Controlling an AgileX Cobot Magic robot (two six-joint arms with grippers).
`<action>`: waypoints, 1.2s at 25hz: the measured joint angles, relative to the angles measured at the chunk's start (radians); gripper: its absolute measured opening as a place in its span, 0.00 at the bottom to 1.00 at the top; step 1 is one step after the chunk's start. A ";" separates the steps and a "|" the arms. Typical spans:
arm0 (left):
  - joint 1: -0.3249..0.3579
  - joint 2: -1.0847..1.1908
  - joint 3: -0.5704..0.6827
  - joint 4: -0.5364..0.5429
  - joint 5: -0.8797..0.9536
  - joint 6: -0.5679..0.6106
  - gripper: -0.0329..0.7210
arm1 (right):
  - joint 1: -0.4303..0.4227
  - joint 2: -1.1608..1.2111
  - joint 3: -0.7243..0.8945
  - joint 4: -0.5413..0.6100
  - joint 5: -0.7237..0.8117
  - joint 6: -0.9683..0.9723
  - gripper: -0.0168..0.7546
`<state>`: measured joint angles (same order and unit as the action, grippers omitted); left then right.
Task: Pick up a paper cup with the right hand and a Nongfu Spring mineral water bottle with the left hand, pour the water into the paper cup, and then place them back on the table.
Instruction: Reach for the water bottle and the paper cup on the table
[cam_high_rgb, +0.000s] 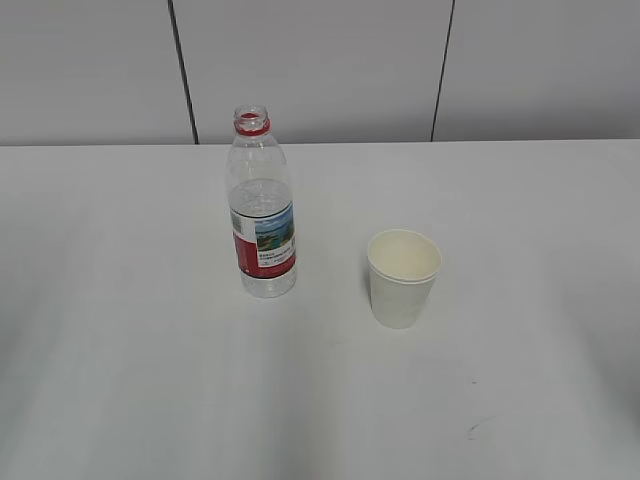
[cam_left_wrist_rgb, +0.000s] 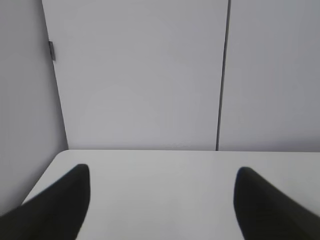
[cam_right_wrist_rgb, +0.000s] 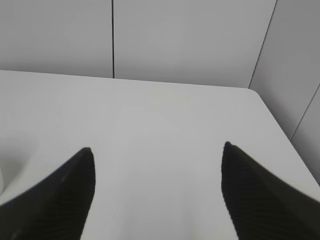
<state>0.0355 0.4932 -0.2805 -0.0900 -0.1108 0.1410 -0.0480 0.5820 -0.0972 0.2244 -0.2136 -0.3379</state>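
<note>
1. The bottle (cam_high_rgb: 263, 215) stands upright on the white table (cam_high_rgb: 120, 380), left of centre, uncapped, with water (cam_high_rgb: 260, 198) reaching its upper part.
2. The paper cup (cam_high_rgb: 403, 278) stands upright to its right, slightly nearer, apart from it and looking empty.
3. A small dark scuff (cam_high_rgb: 476, 430) marks the table's near right.
4. The left gripper (cam_left_wrist_rgb: 162, 200) hangs over bare table, jaws spread wide, holding nothing.
5. The right gripper (cam_right_wrist_rgb: 157, 187) does likewise, jaws spread.

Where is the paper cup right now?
In the exterior view the paper cup stands upright on the table, right of centre, beside and apart from the water bottle on its left.
</note>
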 joint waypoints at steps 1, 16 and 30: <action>0.000 0.006 0.010 0.001 -0.020 0.000 0.75 | 0.000 0.000 0.000 -0.010 0.000 0.000 0.77; -0.084 0.151 0.079 0.001 -0.201 0.000 0.75 | 0.000 0.126 0.000 -0.040 -0.109 0.009 0.77; -0.146 0.416 0.079 0.001 -0.400 0.000 0.75 | 0.000 0.488 0.000 -0.661 -0.511 0.307 0.77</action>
<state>-0.1105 0.9088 -0.2017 -0.0893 -0.5107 0.1410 -0.0480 1.0697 -0.0972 -0.4367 -0.7247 -0.0314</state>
